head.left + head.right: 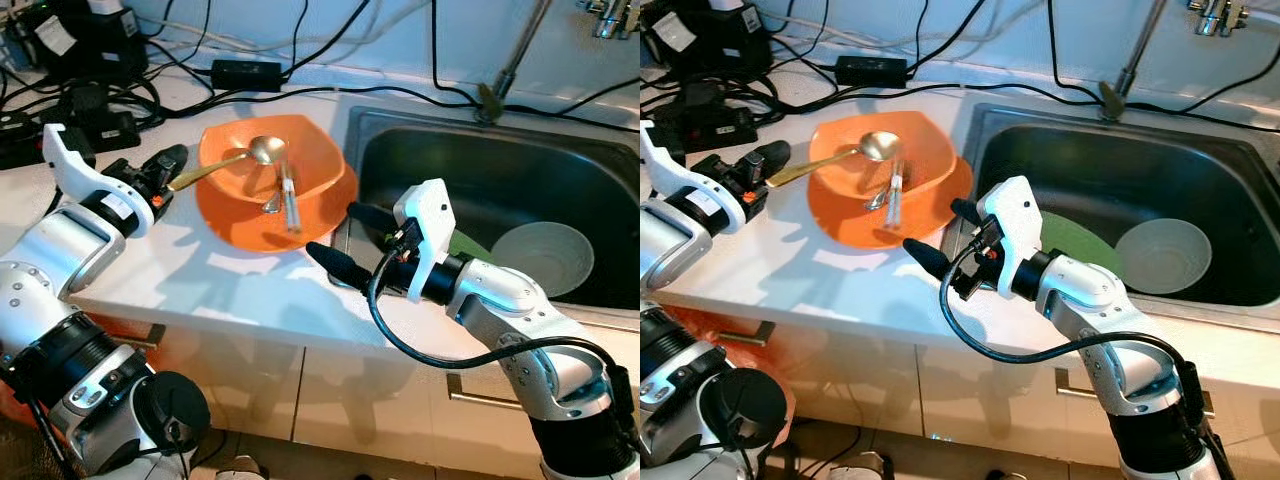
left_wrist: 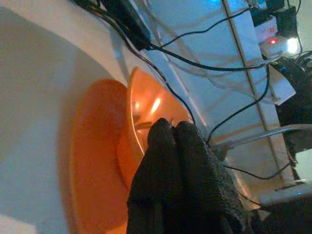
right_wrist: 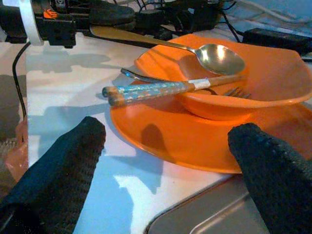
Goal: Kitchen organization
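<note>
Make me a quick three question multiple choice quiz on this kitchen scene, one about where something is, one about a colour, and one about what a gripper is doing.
1. Where does the pale bowl lie?
A. In the sink
B. On the orange plate
C. On the floor

2. What colour is the bowl holding the cutlery?
A. Green
B. Orange
C. White

3. How does the right gripper stand?
A. Shut on the chopsticks
B. Open, beside the plate's edge
C. Shut on the sink's rim

Answers:
1. A, the pale bowl sits in the steel sink basin.
2. B, the orange bowl sits on the orange plate with the gold spoon held over it.
3. B, its two fingers are spread apart with nothing between them, pointing at the plate.
</note>
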